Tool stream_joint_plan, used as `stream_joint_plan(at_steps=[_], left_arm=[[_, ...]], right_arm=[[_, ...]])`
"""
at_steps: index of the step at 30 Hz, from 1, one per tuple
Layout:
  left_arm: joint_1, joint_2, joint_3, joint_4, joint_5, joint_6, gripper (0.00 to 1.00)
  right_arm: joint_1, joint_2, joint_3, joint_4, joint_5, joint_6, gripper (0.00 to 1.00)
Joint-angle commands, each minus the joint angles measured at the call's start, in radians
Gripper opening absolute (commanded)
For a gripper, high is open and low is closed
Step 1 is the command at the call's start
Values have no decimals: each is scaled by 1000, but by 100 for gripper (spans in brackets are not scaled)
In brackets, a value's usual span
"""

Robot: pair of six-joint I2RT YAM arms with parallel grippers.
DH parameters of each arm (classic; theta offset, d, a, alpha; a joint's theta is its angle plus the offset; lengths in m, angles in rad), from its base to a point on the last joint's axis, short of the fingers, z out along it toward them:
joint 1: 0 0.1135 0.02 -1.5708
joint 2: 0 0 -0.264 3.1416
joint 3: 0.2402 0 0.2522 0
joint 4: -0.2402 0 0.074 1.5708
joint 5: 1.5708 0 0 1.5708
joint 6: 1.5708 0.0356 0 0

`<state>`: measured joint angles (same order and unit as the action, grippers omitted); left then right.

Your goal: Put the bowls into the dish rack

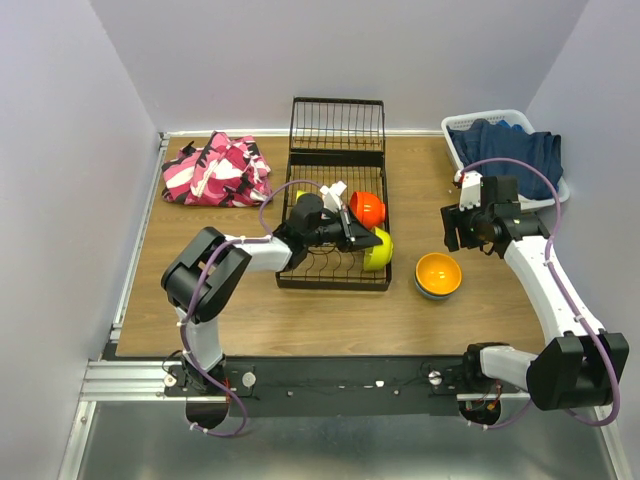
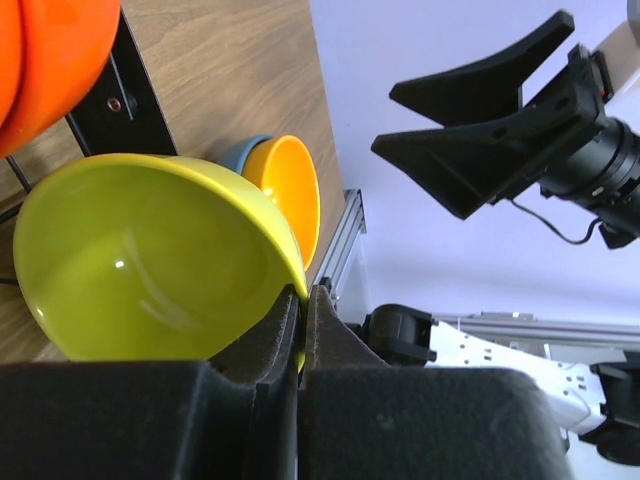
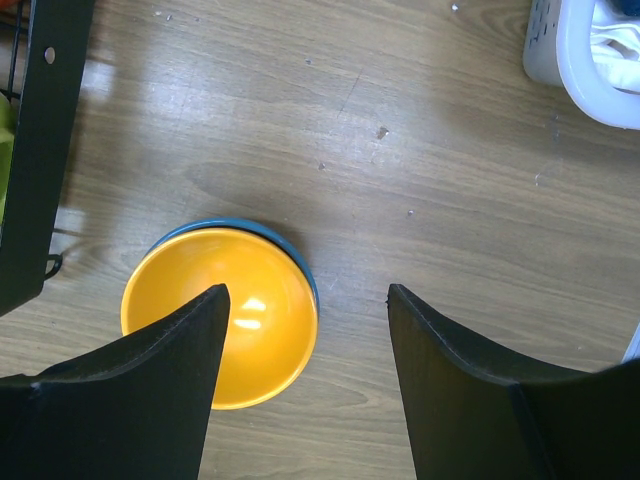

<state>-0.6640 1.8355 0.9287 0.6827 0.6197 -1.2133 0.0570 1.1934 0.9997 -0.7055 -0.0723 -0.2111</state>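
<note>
- Lower right of centre: a round orange plastic bowl (image 1: pixel 439 272) sits nested in a blue plastic bowl (image 3: pixel 175 232).
- Centre: the left gripper (image 2: pixel 303 295) pinches the rim of the lime green plastic bowl (image 2: pixel 150 260) in the black wire dish rack (image 1: pixel 337 150).
- Right: the right gripper (image 3: pixel 305 295) hovers with its jaws spread.

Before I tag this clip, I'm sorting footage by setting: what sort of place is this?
Probably a robot test cell staged for housework, not a real kitchen: plain walls box in the wooden table, and a black wire dish rack shares it with a white laundry basket.
</note>
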Motion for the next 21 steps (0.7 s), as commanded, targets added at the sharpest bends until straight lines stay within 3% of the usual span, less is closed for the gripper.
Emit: stream_joint_plan(at_steps=[1, 8, 14, 21], left_arm=[[-14, 18, 12, 25, -57, -49, 0], [-14, 25, 2, 139, -45, -92, 0], [-3, 4, -39, 130, -45, -91, 0], [-8, -8, -13, 265, 12, -86, 0]], right_arm=[[-8, 9, 10, -25, -6, -4, 72], [-8, 21, 20, -28, -11, 1, 72], [-8, 25, 17, -28, -20, 7, 72], [-8, 25, 33, -34, -18, 10, 72]])
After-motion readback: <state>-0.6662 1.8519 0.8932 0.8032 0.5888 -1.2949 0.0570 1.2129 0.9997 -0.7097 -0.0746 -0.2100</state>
